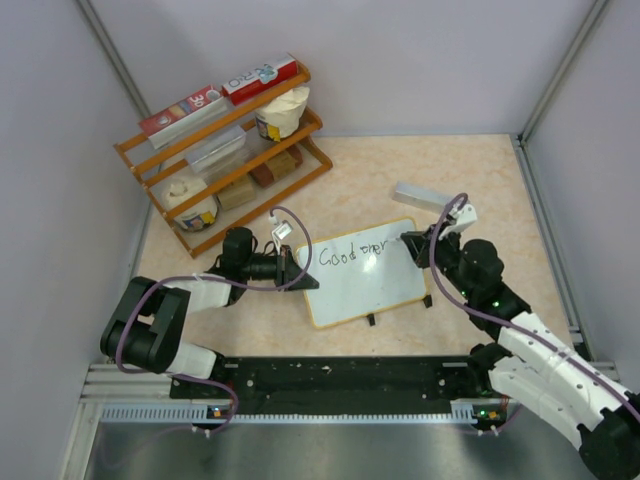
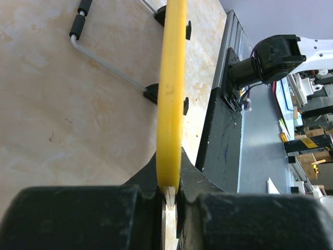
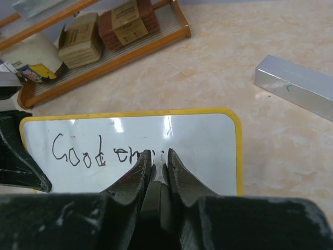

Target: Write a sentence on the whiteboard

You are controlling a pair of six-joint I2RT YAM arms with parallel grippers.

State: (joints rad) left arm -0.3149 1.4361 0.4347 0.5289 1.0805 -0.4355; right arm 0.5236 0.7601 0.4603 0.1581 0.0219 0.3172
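Your left hand (image 2: 169, 197) is pressed together on the frame of the whiteboard (image 3: 203, 140), pinching its edge between the two fingers so the board runs straight out ahead of them. Your right hand (image 3: 158, 162) is clamped on a marker (image 3: 156, 200), whose tip touches the board just in front of the fingertips. The sentence (image 3: 78, 154), "Good" plus a few unclear letters, runs off to that hand's left. A grey block (image 3: 294, 86) lies on the tabletop (image 3: 234, 62), ahead and to its right.
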